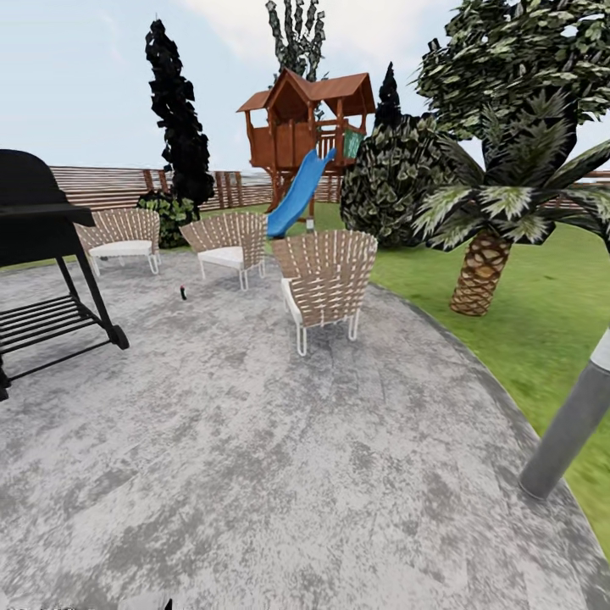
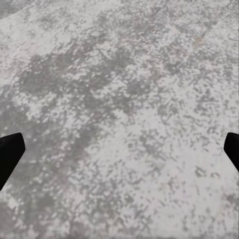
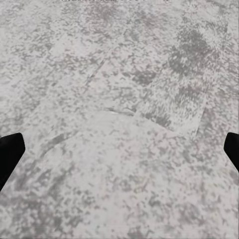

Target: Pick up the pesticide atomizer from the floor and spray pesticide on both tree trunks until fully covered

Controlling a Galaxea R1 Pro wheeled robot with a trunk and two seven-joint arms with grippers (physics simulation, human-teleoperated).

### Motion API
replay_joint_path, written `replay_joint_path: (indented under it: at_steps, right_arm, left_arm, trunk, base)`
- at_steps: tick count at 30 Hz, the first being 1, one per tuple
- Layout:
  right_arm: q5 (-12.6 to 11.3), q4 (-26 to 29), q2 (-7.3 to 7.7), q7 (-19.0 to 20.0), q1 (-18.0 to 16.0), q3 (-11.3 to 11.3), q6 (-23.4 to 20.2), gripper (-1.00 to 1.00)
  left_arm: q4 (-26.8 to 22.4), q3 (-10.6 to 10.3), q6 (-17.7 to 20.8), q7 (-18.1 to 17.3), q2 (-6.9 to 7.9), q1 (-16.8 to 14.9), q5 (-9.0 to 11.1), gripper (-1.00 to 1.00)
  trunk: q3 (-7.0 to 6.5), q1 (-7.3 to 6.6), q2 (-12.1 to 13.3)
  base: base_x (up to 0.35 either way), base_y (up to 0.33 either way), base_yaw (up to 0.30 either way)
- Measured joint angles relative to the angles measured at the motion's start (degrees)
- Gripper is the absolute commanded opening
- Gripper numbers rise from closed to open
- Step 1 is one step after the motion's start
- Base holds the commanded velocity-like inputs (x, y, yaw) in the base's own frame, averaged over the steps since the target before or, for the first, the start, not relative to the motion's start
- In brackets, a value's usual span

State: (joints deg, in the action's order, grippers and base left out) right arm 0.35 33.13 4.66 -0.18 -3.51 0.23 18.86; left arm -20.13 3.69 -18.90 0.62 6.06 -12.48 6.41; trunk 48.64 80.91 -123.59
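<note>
My left gripper (image 2: 119, 154) is open, its dark fingertips (image 2: 10, 154) wide apart over grey mottled paving. My right gripper (image 3: 119, 154) is open too, over the same paving, with nothing between its fingers. In the head view a tiny dark object with a red spot (image 1: 183, 293) lies on the paved circle near the chairs; it is too small to tell whether it is the pesticide atomizer. A leafy green crown (image 1: 508, 59) fills the upper right. A smooth grey column (image 1: 566, 428) rises at the right edge, on the border of paving and grass; whether it is a tree trunk I cannot tell.
A black grill (image 1: 42, 254) stands at the left. Three wicker chairs (image 1: 326, 284) sit on the paved circle (image 1: 254, 474). Beyond are a wooden playhouse with a blue slide (image 1: 301, 182), a scaly palm (image 1: 483, 271), a dark conifer (image 1: 178, 119), green lawn (image 1: 542, 313) and a slatted fence (image 1: 110, 186).
</note>
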Motion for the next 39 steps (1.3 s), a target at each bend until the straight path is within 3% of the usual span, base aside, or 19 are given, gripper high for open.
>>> replay_joint_path:
  at_steps: [10, 39]
  right_arm:
    - [-0.08, 0.05, 0.00, 0.00, 0.00, -0.04, 0.03, 1.00]
    - [-0.09, 0.09, 0.00, 0.09, 0.00, -0.06, 0.02, 1.00]
  left_arm:
    - [0.00, 0.00, 0.00, 0.00, 0.00, 0.00, 0.01, 1.00]
    - [0.08, 0.00, 0.00, 0.00, 0.00, 0.00, 0.01, 1.00]
  trunk:
    - [0.68, 0.00, 0.00]
    - [0.75, 0.00, 0.00]
  base:
    - [0.309, 0.000, 0.134]
    - [0.339, 0.000, 0.003]
